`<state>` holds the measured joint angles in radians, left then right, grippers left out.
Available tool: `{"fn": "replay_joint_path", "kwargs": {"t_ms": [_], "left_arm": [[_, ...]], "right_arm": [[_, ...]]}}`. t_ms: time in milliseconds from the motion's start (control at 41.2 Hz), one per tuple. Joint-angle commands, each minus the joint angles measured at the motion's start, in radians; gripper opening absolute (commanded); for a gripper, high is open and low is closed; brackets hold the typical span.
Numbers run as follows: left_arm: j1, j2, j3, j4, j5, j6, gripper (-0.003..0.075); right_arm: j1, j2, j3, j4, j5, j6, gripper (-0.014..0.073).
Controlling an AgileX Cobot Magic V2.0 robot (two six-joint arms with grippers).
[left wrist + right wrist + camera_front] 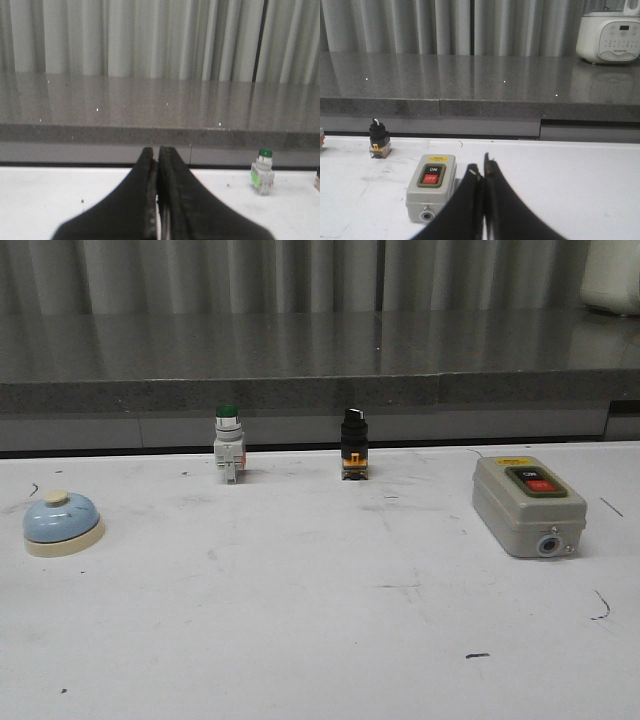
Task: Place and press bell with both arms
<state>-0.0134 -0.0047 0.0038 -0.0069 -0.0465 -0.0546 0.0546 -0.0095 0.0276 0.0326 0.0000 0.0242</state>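
Fingers on both our arms were pressed together with nothing between them: the left fingers [158,165] met tip to tip in the left wrist view, and the right fingers [482,175] were likewise clenched and empty in the right wrist view. Neither arm showed in the front view.

We found the bell [62,523] at the far left of the counter [320,640], upright, well apart from everything else. We judged it light and rigid, a hard blue dome likely smooth enough to slip if pinched across the curve. Its cream base ring looked the surest place to take hold, fingers spread either side low down; the small cream knob on top seemed better left for the pressing, since gripping there might ring it or tip it.

Our counter was white, flat, and scuffed with dark marks, offering bare room in the middle to set the bell down. A green-capped push button [228,444] and a black selector switch [353,444] stood along the back edge, and a grey switch box [528,505] lay at the right, just beside our right fingers in the wrist view. Behind ran a grey stone ledge [320,360] with a pleated curtain [300,270], and a white appliance [610,32] sat on the ledge.
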Motion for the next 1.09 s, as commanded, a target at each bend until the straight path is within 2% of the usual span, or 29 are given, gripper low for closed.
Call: {"fn": "replay_joint_path", "kwargs": {"t_ms": [0, 170, 340, 510, 656, 826, 1069], "left_arm": [[-0.001, -0.016, 0.014, 0.0, -0.171, -0.004, -0.002], [-0.001, -0.014, -0.103, -0.045, -0.13, -0.013, -0.002], [-0.001, 0.015, -0.305, -0.045, 0.036, -0.013, -0.002], [-0.001, 0.122, -0.53, -0.045, 0.252, -0.013, -0.002], [-0.001, 0.226, -0.662, -0.045, 0.415, -0.013, -0.002], [-0.001, 0.338, -0.725, -0.057, 0.502, -0.013, -0.002], [-0.001, 0.458, -0.712, -0.06, 0.584, -0.013, -0.002]], "right_arm": [[-0.003, -0.017, -0.025, -0.007, -0.112, 0.001, -0.0068], [-0.003, -0.017, -0.137, -0.007, -0.036, 0.001, -0.0068], [-0.003, 0.022, -0.31, -0.008, 0.113, -0.016, -0.0068], [-0.003, 0.143, -0.511, -0.008, 0.263, -0.041, -0.0068], [-0.003, 0.26, -0.649, -0.008, 0.382, -0.041, -0.0068], [-0.003, 0.396, -0.742, -0.008, 0.511, -0.041, -0.0068], [-0.003, 0.549, -0.743, -0.008, 0.59, -0.041, -0.0068]]}}
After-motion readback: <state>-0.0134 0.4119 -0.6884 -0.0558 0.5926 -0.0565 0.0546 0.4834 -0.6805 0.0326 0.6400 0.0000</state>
